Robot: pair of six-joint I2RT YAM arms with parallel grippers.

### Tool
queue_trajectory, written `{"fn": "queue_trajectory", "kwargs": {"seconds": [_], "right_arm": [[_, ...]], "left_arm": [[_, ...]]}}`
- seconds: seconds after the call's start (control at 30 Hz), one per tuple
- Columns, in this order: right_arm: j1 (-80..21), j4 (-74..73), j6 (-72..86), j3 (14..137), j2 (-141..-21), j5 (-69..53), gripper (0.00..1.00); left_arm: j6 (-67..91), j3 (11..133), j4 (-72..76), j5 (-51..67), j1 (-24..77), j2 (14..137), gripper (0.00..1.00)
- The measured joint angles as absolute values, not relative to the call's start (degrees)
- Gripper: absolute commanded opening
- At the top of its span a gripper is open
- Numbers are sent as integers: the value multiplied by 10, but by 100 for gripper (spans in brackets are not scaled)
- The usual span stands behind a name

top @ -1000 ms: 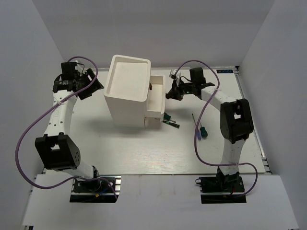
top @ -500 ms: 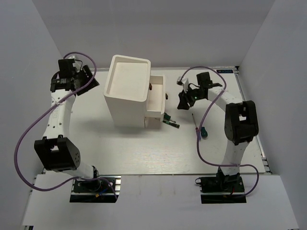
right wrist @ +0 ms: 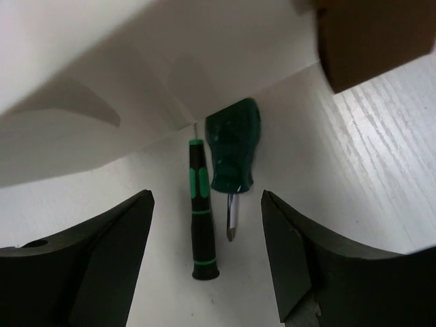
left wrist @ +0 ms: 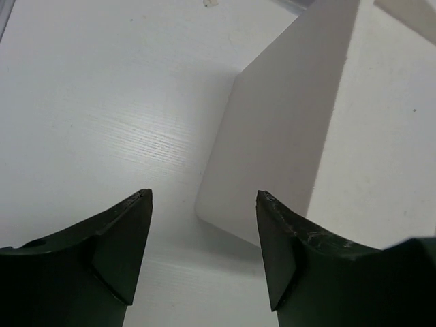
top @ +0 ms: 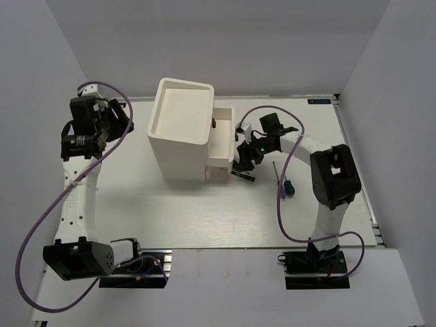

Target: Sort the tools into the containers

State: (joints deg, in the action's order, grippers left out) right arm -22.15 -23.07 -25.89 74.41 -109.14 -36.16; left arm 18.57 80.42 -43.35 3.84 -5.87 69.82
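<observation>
Two screwdrivers (right wrist: 202, 225) beside one cabinet (top: 178, 146)

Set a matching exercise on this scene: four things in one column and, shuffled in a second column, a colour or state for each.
Column 1
1. cabinet
2. stubby screwdriver
3. slim screwdriver
4. left end effector

Column 2
A. open, holding nothing
B. all-green handle
C. white and box-shaped
D. black handle with green bands

Pairs: 1-C, 2-B, 3-D, 4-A
</observation>
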Motion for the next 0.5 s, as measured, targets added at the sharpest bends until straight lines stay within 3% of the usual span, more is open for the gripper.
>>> {"fn": "queue_trajectory", "kwargs": {"seconds": [0.5], "right_arm": [[-251,-64,-160,691,-1118,-312,68]], "left_arm": [[190,783,-450,38,-59,697,73]]}}
